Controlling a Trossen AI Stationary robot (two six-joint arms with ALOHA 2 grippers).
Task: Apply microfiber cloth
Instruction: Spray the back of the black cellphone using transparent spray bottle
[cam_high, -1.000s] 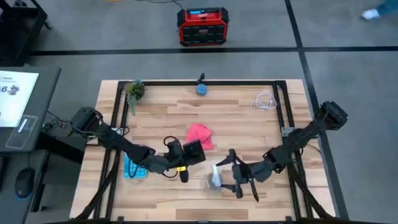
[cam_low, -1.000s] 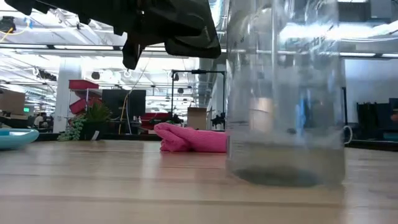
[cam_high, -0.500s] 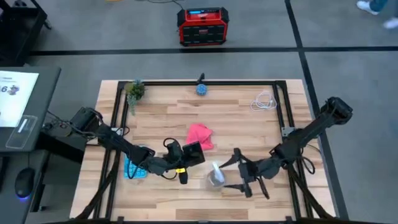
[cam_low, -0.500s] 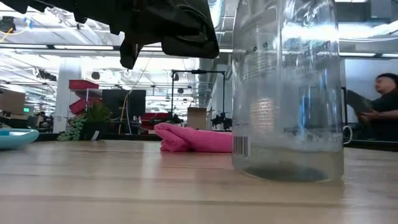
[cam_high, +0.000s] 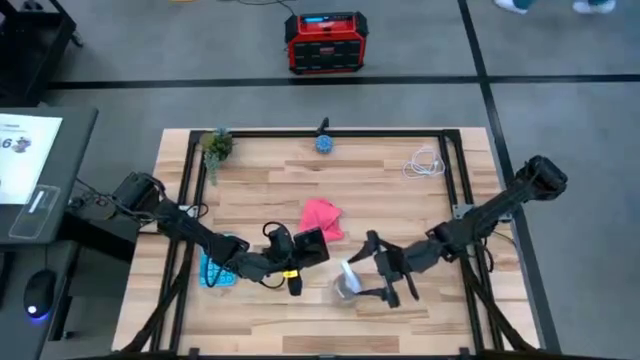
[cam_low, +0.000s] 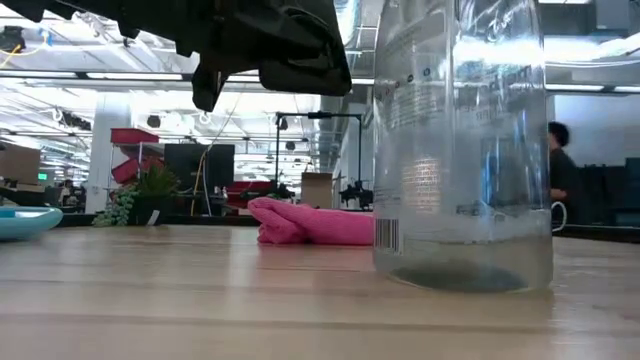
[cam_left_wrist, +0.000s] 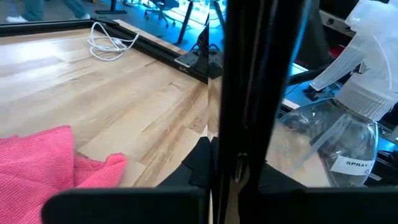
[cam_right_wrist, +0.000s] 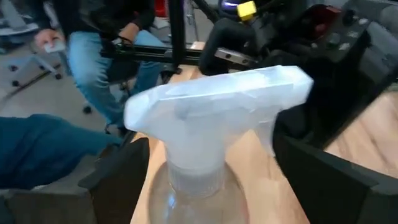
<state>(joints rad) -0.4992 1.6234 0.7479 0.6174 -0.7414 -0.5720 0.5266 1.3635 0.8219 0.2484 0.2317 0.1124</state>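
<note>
Reading "SPRAY": bottle label (cam_left_wrist: 349, 165)

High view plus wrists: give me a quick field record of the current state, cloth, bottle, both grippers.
cloth: microfiber cloth, pink, crumpled on the table near centre, untouched
phone: black phone held upright in the left gripper, just in front of the cloth
bottle: clear spray bottle standing upright, near front edge
right gripper: open, fingers on either side of the bottle's spray head, not closed on it
dish: light blue dish under the left arm
cable: white cable coiled at far right
</note>
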